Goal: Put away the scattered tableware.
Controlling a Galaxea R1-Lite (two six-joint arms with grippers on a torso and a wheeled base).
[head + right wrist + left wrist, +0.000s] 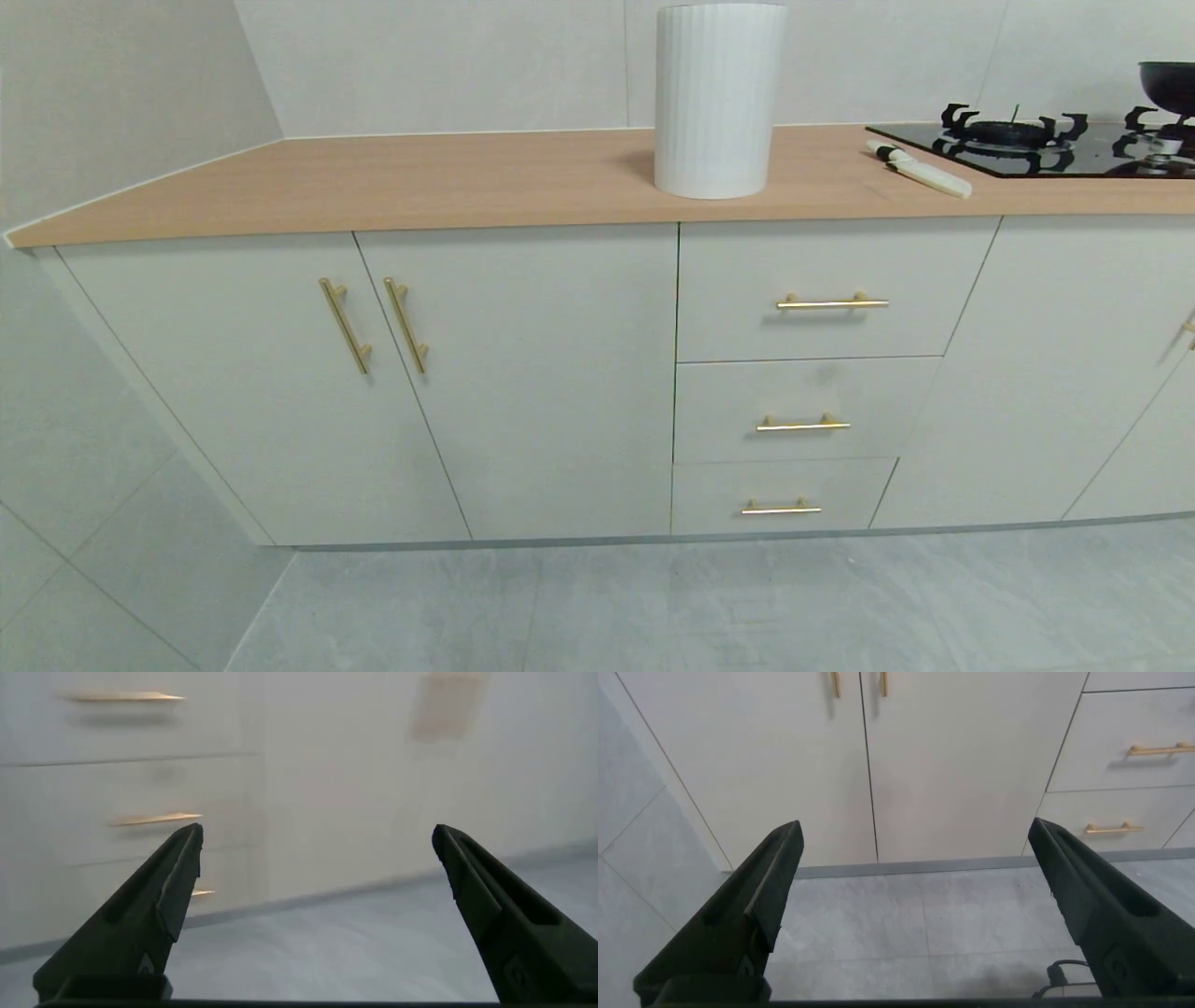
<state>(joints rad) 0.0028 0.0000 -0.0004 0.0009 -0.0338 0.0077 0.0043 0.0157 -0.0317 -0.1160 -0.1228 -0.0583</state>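
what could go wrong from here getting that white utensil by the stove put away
1. The utensil lies near the counter's front edge beside the stove; a poor grasp might knock it off.
2. The tall canister stands close by; a passing arm could tip it.
3. The left end effector and right end effector hang open, low before the cabinets; rising, they might clip a drawer handle.

No readable txt, no labels/nos. on cabinet fronts (551, 373), countertop (420, 182), white cylinder (714, 103), hob (1036, 154)
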